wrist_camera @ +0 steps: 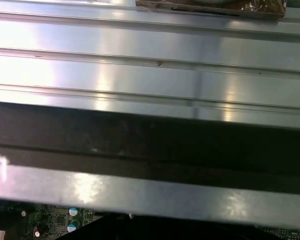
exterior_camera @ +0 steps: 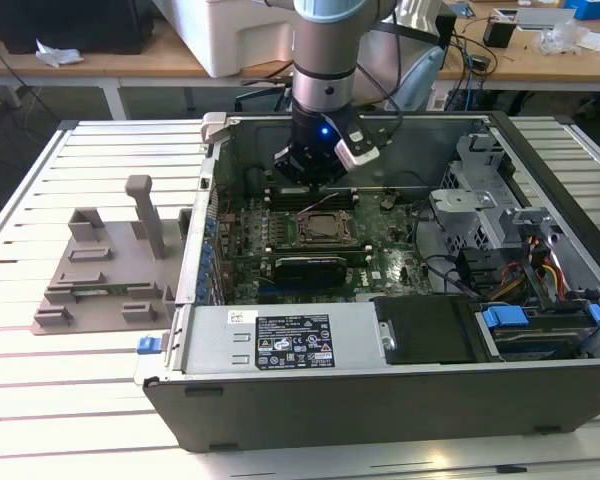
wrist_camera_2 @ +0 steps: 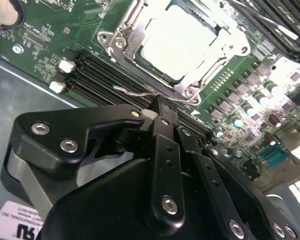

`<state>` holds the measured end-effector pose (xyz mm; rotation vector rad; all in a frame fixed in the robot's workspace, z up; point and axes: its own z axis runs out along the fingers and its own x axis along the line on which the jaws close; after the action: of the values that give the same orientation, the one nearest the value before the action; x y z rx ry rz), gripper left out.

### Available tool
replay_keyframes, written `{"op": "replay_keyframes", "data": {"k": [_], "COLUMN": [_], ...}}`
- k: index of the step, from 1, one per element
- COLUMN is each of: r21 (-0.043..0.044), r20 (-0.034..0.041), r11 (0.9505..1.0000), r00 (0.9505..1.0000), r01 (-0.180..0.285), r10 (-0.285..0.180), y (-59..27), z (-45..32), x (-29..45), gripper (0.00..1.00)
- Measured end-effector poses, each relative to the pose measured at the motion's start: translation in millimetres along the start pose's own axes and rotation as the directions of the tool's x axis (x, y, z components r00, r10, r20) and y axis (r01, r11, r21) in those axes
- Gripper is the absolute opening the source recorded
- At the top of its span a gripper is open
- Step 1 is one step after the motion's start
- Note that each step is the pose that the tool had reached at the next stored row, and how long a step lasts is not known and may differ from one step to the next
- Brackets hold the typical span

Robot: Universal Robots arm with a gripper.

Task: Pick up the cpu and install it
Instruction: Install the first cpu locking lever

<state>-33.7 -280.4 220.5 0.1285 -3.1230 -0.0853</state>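
Silvery-white square cpu (wrist_camera_2: 177, 42) sits flat in its metal socket frame (wrist_camera_2: 121, 37); black claw (wrist_camera_2: 157, 107) closed, empty

Even, bright room light fills the exterior view, and the slatted table (exterior_camera: 80, 410) carries soft white sheen. In the second wrist view, glare washes out the cpu (wrist_camera_2: 182, 42) top and the board's far corner, while the near black gripper (wrist_camera_2: 157, 112) is sharp. In the first wrist view, the metal rails (wrist_camera: 150, 65) show blown highlights above a dark shadowed band.
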Motion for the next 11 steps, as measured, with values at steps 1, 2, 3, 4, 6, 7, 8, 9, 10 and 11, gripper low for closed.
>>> {"op": "replay_keyframes", "data": {"k": [1,2,3,4,6,7,8,9,10,11], "r21": [0.0000,0.0001,0.0001,0.0001,0.0001,0.0001,0.0001,0.0002,0.0002,0.0001], "r20": [0.0001,0.0000,-0.0001,-0.0001,-0.0001,-0.0001,-0.0001,-0.0001,-0.0002,-0.0001], "r11": [1.0000,1.0000,1.0000,1.0000,1.0000,1.0000,1.0000,1.0000,1.0000,1.0000], "r00": [1.0000,1.0000,1.0000,1.0000,1.0000,1.0000,1.0000,1.0000,1.0000,1.0000], "r01": [0.000,0.001,0.001,0.001,0.001,0.001,0.001,0.001,0.001,0.001], "r10": [0.000,-0.001,-0.001,-0.001,-0.001,-0.001,-0.001,-0.001,-0.001,-0.001], "y": [-0.1,-0.3,-0.4,-0.5,-0.9,-1.0,-1.2,-1.4,-1.5,-1.6], "z": [0.6,1.6,2.3,2.8,4.2,5.0,5.7,6.7,7.5,8.6], "x": [-1.0,-3.4,-4.8,-5.8,-8.8,-10.3,-11.4,-13.0,-14.0,-15.2], "gripper": [0.11,0.11,0.11,0.11,0.11,0.11,0.11,0.11,0.11,0.11]}}
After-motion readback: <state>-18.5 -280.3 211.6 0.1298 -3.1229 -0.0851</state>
